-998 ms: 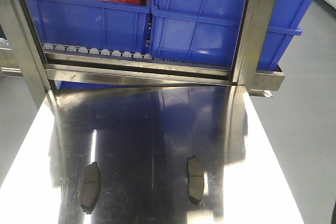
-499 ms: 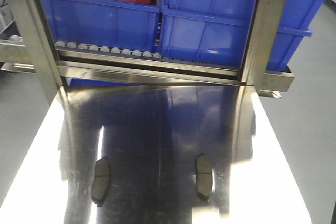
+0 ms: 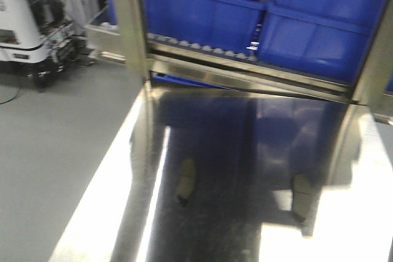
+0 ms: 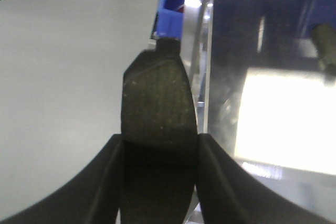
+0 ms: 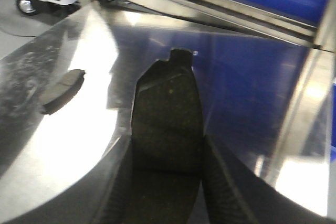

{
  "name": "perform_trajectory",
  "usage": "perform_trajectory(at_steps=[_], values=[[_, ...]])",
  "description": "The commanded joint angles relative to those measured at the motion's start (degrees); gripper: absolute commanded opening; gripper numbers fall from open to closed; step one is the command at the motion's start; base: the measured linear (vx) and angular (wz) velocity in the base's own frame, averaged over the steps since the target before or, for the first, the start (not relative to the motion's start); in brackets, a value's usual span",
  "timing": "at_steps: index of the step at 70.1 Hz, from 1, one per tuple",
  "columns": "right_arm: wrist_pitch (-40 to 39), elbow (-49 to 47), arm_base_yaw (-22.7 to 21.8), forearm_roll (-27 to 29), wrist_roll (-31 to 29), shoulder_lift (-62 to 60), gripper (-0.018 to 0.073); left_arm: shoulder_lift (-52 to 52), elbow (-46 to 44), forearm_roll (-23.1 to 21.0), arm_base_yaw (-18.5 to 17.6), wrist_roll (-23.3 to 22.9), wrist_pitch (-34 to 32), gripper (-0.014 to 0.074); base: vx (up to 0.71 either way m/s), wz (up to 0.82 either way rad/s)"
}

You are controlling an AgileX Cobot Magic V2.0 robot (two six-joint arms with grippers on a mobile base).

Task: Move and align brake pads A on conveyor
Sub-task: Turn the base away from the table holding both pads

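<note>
Far left: grey floor (image 3: 55, 139) and a white machine (image 3: 24, 23), both off the tabletop (image 3: 233, 145).

Left tool (image 4: 159, 139) is clamped on pad 1 (image 4: 156, 95). Its fingers (image 4: 102, 182) press the two long edges and the pad sticks out forward. Pad 1 hangs at the tabletop's left edge, with floor showing beside it. It does not touch the steel.

Front view, middle: pad 2 (image 3: 186, 179) and pad 3 (image 3: 301, 196) lie flat on the tabletop, well apart. Their long axes point roughly toward the blue bins (image 3: 196, 10). Blurred, so no groove readable. Rollers (image 3: 202, 47) run in a row under the bins.

Right tool (image 5: 167, 141) is clamped on pad 4 (image 5: 168, 98) the same way, by the long edges, over the tabletop.

Conveyor is under the blue bins, and no pad is on it yet.

Handling, judged:
- The pads look stiff and dense for their size, and should not flex or crush under a firm squeeze.
- The grainy face should hold well in the fingers.
- The loose ones will likely skate on the slick steel if nudged.
- Best hold is across the narrow width at mid-length. The edges are slightly curved, so an off-centre pinch could let a pad pivot.
- The low profile means coming down close to the steel to pick pads 2 and 3.
</note>
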Motion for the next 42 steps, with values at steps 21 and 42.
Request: perform_trajectory(at_steps=[21,42], values=[[-5.4,-1.7,-0.1,-0.8,-0.2,0.5,-0.0011,0.5,-1.6,0.7,0.0,-0.1,-4.9,-0.0006,-0.15,0.54],[-5.4,-1.7,-0.1,-0.8,-0.2,0.5,-0.0011,0.5,-1.6,0.7,0.0,-0.1,-4.9,-0.0006,-0.14,0.50]])
